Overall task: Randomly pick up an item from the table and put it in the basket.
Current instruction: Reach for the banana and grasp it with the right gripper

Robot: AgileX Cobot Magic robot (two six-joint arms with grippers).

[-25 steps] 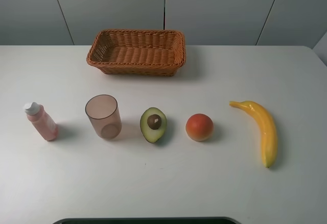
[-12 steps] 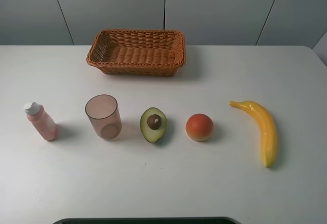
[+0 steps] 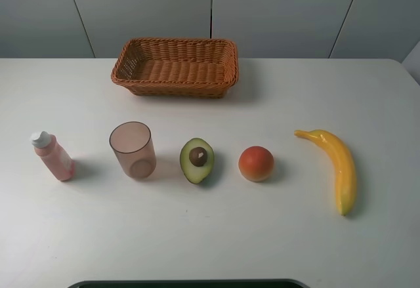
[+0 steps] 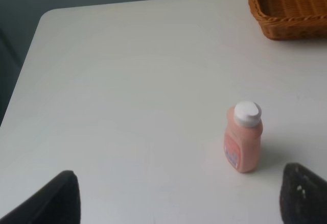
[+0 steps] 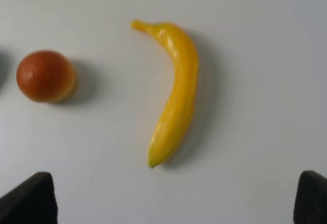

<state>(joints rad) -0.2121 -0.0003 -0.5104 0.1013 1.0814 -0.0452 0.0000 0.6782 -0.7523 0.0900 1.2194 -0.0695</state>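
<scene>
The yellow banana [image 3: 336, 166] lies on the white table [image 3: 210, 235] at the right, stem towards the back. It also shows in the right wrist view [image 5: 174, 90], between and beyond the two dark fingertips of my right gripper [image 5: 168, 203], which is open, empty and apart from it. The brown wicker basket [image 3: 176, 65] stands empty at the back middle; its corner shows in the left wrist view [image 4: 286, 9]. My left gripper [image 4: 179, 203] is open and empty over the table's left part. Neither gripper shows in the high view.
In a row from the left stand a pink bottle with a white cap [image 3: 52, 156], also in the left wrist view [image 4: 242, 137], a translucent brownish cup [image 3: 132, 149], a halved avocado [image 3: 197, 160] and a round orange-red fruit [image 3: 256, 163], also in the right wrist view [image 5: 45, 76].
</scene>
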